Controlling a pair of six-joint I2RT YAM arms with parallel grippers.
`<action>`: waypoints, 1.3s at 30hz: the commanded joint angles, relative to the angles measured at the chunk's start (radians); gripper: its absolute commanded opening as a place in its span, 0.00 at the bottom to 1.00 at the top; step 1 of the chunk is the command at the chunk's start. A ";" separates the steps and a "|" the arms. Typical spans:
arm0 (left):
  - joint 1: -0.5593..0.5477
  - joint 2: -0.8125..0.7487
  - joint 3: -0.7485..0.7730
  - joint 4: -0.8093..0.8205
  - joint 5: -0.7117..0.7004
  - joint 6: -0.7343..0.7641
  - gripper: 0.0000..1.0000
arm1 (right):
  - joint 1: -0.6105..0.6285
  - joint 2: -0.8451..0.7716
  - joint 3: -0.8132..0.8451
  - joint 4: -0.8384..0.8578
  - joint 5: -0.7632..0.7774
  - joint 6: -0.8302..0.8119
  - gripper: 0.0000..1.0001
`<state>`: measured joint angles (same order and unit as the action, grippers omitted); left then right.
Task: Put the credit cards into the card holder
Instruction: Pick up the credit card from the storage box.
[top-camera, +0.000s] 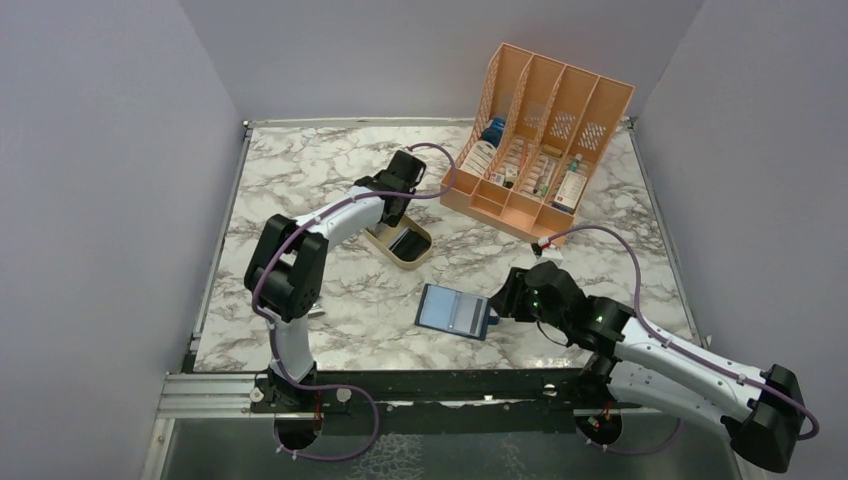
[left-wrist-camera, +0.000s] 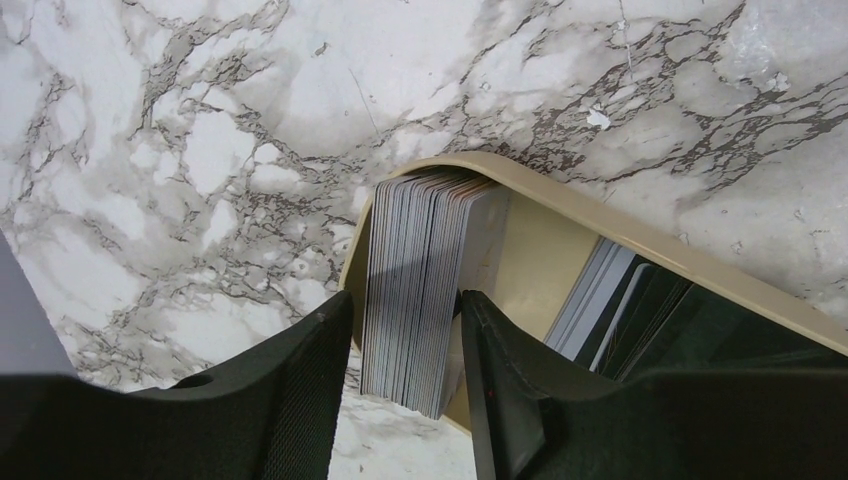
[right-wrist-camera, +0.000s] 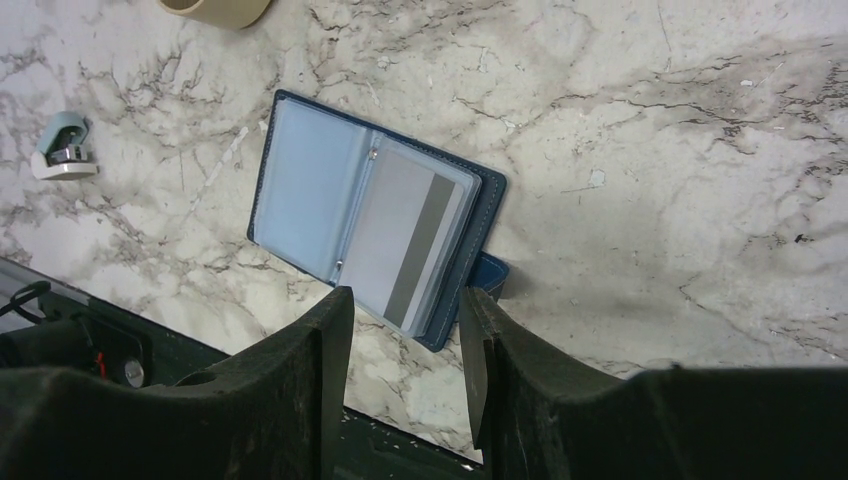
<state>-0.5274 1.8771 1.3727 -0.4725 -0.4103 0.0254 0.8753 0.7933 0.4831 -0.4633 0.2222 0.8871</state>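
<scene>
The credit cards stand on edge as a thick grey stack inside a gold tin. My left gripper is open with one finger on each side of that stack; a thin gap shows at the left finger, and the right finger is against the stack or nearly so. The card holder lies open on the marble, navy with clear sleeves, and one striped card sits in its right page. My right gripper is open and empty just above the holder's near corner.
A peach slotted file rack with small items stands at the back right. More dark cards lean in the tin's other end. A small pale clip-like object lies near the table's front edge, left of the holder.
</scene>
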 joint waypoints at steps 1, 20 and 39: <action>0.001 0.011 0.001 0.010 -0.038 0.016 0.44 | 0.001 -0.031 0.015 -0.029 0.048 0.018 0.44; -0.004 0.002 0.006 0.006 -0.007 0.028 0.13 | 0.001 -0.104 0.008 -0.060 0.075 0.024 0.44; -0.046 -0.100 0.082 -0.102 0.035 -0.024 0.00 | 0.001 -0.084 0.059 -0.038 0.041 -0.014 0.44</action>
<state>-0.5697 1.8538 1.4200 -0.5404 -0.3996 0.0250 0.8753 0.7025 0.4911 -0.5217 0.2646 0.8867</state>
